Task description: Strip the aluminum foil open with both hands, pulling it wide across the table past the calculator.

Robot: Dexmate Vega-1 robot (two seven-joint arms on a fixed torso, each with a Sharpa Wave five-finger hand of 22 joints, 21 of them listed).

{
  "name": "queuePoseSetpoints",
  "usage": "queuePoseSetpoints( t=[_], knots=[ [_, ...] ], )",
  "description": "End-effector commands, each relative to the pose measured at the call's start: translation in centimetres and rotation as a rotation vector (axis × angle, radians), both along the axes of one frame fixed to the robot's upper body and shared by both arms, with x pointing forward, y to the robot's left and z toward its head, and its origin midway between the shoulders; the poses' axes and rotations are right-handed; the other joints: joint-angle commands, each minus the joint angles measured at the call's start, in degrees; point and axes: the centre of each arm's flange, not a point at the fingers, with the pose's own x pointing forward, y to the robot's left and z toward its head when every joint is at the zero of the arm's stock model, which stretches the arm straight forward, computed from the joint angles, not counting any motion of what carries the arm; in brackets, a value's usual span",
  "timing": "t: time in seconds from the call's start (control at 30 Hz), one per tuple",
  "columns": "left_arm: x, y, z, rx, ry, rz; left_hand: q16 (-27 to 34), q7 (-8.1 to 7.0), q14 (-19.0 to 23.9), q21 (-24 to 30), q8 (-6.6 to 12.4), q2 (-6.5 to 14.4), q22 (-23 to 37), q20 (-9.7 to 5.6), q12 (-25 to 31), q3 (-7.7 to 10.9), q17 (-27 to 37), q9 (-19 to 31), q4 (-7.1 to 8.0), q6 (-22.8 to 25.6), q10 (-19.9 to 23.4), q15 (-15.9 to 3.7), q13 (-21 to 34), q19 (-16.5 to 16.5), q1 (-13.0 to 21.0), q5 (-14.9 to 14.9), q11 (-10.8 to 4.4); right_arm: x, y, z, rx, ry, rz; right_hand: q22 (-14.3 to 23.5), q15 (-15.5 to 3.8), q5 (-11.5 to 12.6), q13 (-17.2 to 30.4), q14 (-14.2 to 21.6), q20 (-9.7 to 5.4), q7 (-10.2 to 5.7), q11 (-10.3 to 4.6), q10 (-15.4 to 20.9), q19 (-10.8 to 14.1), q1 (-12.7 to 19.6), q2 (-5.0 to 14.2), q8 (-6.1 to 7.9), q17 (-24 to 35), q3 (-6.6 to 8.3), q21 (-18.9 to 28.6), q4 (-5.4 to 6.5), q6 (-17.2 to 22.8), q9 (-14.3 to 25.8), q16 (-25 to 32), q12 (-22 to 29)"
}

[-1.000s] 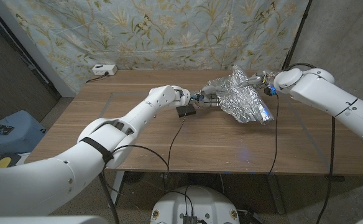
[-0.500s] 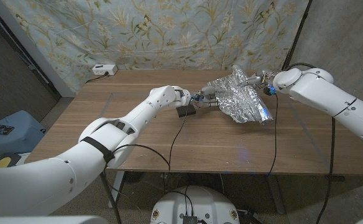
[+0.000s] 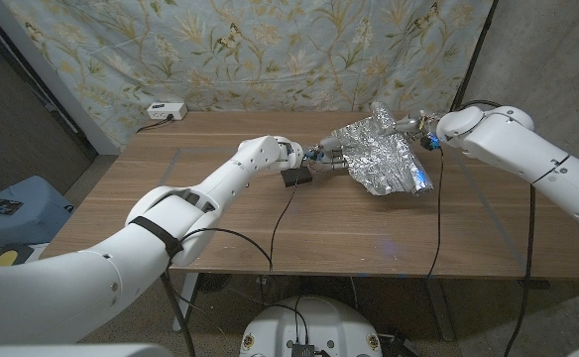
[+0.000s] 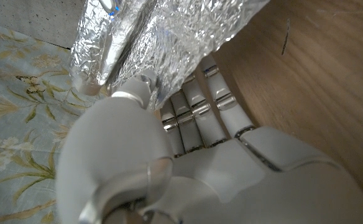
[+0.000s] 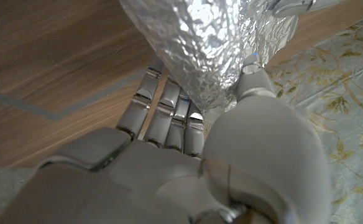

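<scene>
A crumpled sheet of aluminum foil (image 3: 381, 157) hangs just above the far right part of the wooden table (image 3: 270, 223), stretched between both hands. My left hand (image 3: 327, 155) grips its left edge; in the left wrist view the thumb (image 4: 138, 93) presses the foil (image 4: 169, 37) against the fingers. My right hand (image 3: 414, 126) holds the foil's upper right corner; the right wrist view shows the foil (image 5: 212, 43) pinched between thumb and fingers (image 5: 169, 112). A small black calculator (image 3: 295, 177) lies on the table just under my left wrist.
A white power strip (image 3: 166, 110) sits at the table's far left corner. A floral cloth (image 3: 270, 50) hangs behind the table. Black cables (image 3: 282, 223) run down from both wrists across the tabletop. A blue bin (image 3: 12, 208) stands on the floor to the left.
The foil has drawn up and tightened slightly between the hands, its lower right corner lifting a little. Both arms have barely moved.
</scene>
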Motion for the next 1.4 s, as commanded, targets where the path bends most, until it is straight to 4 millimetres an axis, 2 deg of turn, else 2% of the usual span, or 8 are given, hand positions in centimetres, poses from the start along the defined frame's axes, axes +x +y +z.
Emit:
queuePoseSetpoints(
  t=[0.03, 0.8, 1.4],
  knots=[
    [0.0, 0.8, -0.3, 0.005, 0.001, 0.019, 0.3, 0.02, 1.0, 0.5, 0.51, 0.1, 0.2, -0.02, 0.9, 0.63, 0.2, 0.3, -0.08, 1.3, 1.7, -0.21, 0.5, 0.4, 1.0, -0.4, -0.64, 0.8, -0.9, -0.2, 0.114, 0.034, 0.092, 0.2, -2.4, -0.1, 2.4, 1.4, -0.03, -0.37, -1.05, 1.5, 0.8, 1.0, 1.49, 0.41, 0.2, 5.87, 0.6, 5.44, 0.9, 0.1, -0.2, 0.2],
    [-0.5, 1.9, -0.6, 0.004, -0.007, 0.038, 0.7, -0.58, 2.1, 1.9, 0.88, 0.3, 0.3, -0.69, 2.5, 0.86, 1.2, 1.5, -0.65, 2.7, 3.0, -1.03, 2.6, 0.6, 3.5, -1.1, -1.79, 1.1, -2.8, -1.1, 0.256, 0.067, 0.177, 0.0, -2.56, -0.2, 1.2, 2.3, -0.3, -0.12, -0.75, 2.0, 1.3, 0.3, 1.9, 0.33, 0.0, 5.97, 0.9, 5.02, 0.9, 0.0, -1.5, -0.7],
    [-1.0, 2.3, -0.7, 0.0, -0.014, 0.036, 0.6, -0.66, 2.0, 2.7, 0.64, 0.4, 0.4, -0.93, 3.3, 0.72, 1.8, 2.1, -0.44, 2.5, 2.9, -1.23, 4.0, 0.2, 4.3, -1.6, -1.65, 1.3, -4.4, -2.1, 0.386, 0.099, 0.26, -0.1, -1.99, -0.3, -1.6, 2.5, -0.13, 0.58, -0.09, 2.5, 1.4, -0.6, 2.17, -0.4, -1.2, 6.08, 1.0, 4.86, 0.0, -0.6, -3.8, -2.5]
  ],
)
